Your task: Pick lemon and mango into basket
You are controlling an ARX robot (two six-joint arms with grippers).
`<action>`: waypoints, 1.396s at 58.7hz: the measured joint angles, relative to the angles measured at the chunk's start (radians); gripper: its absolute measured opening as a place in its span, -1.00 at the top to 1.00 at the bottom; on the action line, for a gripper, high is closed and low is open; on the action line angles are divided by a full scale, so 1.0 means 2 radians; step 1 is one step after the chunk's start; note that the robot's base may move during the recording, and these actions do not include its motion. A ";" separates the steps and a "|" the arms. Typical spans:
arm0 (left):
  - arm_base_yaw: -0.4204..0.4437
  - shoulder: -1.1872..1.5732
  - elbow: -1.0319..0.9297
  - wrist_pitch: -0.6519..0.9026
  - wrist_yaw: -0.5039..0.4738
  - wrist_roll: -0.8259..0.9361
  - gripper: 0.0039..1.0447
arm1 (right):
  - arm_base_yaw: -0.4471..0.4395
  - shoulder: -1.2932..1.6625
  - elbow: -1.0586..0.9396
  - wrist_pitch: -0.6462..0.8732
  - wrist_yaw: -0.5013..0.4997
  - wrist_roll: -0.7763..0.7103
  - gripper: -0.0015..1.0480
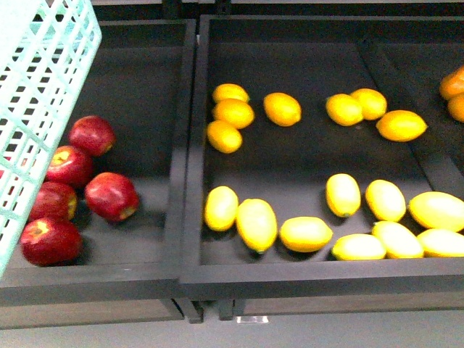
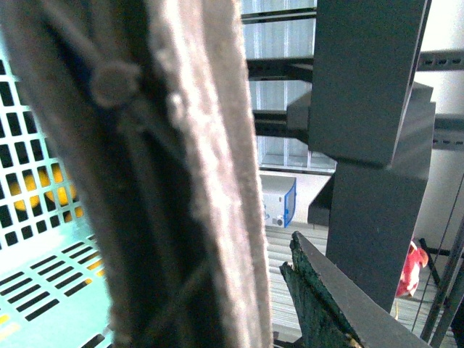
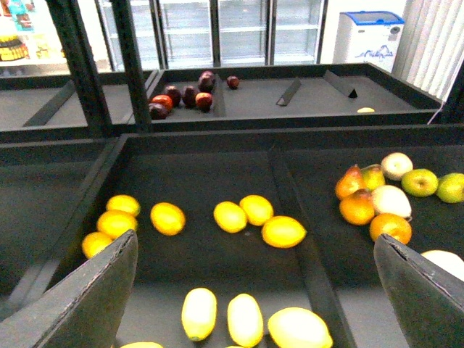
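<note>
Several lemons point(image 1: 233, 113) lie along the back of the black middle bin, and several longer, paler mangoes point(image 1: 256, 224) lie along its front. The teal basket point(image 1: 43, 87) hangs tilted at the upper left, above the apple bin. In the left wrist view its brown handle point(image 2: 181, 181) fills the picture, and my left gripper point(image 2: 254, 283) is shut on it. Yellow fruit shows through the basket's slotted wall point(image 2: 29, 239). My right gripper point(image 3: 255, 235) is open and empty, hovering above the lemons point(image 3: 283, 231) and mangoes point(image 3: 244, 319). Neither arm shows in the front view.
Red apples point(image 1: 72, 188) fill the left bin, beyond a raised black divider point(image 1: 190, 145). Oranges point(image 1: 453, 83) lie at the far right, with pears and green apples point(image 3: 420, 181) in that bin. Black shelf posts point(image 3: 80, 65) rise behind the bins.
</note>
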 joint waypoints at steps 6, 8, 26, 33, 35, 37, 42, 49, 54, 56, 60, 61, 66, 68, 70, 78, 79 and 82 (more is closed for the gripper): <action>0.000 -0.001 0.000 0.000 0.000 0.000 0.48 | 0.000 0.000 0.000 0.000 -0.001 0.000 -0.83; 0.000 -0.001 0.000 0.000 0.000 0.000 0.48 | 0.000 0.000 0.000 0.000 -0.001 0.000 -0.83; 0.000 0.000 0.000 0.000 0.000 0.000 0.48 | 0.000 0.000 0.000 0.000 -0.002 0.000 -0.83; 0.000 0.000 0.000 0.000 0.000 0.000 0.48 | 0.000 0.000 0.000 0.000 -0.003 0.000 -0.83; 0.000 0.000 0.000 0.000 0.000 0.000 0.48 | 0.000 0.000 0.000 0.000 -0.002 0.000 -0.83; 0.000 0.000 0.000 0.000 0.000 0.001 0.48 | 0.000 0.000 0.000 0.000 -0.003 0.000 -0.83; 0.002 0.001 0.000 0.000 -0.005 0.001 0.48 | -0.001 0.000 0.000 0.000 -0.005 0.000 -0.83; 0.005 0.000 0.000 0.000 -0.016 0.010 0.48 | -0.001 0.000 0.000 0.000 -0.005 0.000 -0.83; 0.003 0.002 0.004 -0.012 -0.009 0.023 0.48 | -0.001 0.000 0.000 0.000 -0.004 0.000 -0.83; -0.003 0.014 0.025 -0.061 -0.006 0.046 0.48 | -0.001 0.000 0.000 0.000 -0.004 0.000 -0.83; -0.022 0.038 0.065 -0.148 -0.002 0.117 0.48 | -0.001 0.000 0.000 0.000 -0.003 0.000 -0.83; -0.029 0.044 0.074 -0.167 -0.002 0.153 0.48 | -0.001 0.000 0.000 0.000 -0.003 0.000 -0.83; -0.061 0.062 0.085 -0.190 -0.011 0.240 0.48 | -0.001 0.000 0.000 0.000 -0.003 0.000 -0.83; -0.072 0.069 0.088 -0.188 -0.016 0.262 0.48 | -0.001 0.000 0.000 0.000 -0.003 0.000 -0.83; -0.082 0.077 0.090 -0.185 -0.024 0.272 0.49 | -0.001 0.000 0.000 0.000 -0.003 0.000 -0.83; -0.119 0.114 0.102 -0.162 -0.051 0.289 0.59 | -0.001 0.000 0.000 0.000 -0.002 0.000 -0.83; -0.125 0.122 0.104 -0.158 -0.052 0.289 0.66 | -0.001 0.000 0.000 0.000 -0.002 0.000 -0.83; -0.145 0.145 0.111 -0.148 -0.057 0.282 0.85 | -0.001 0.000 0.000 0.000 -0.002 0.000 -0.83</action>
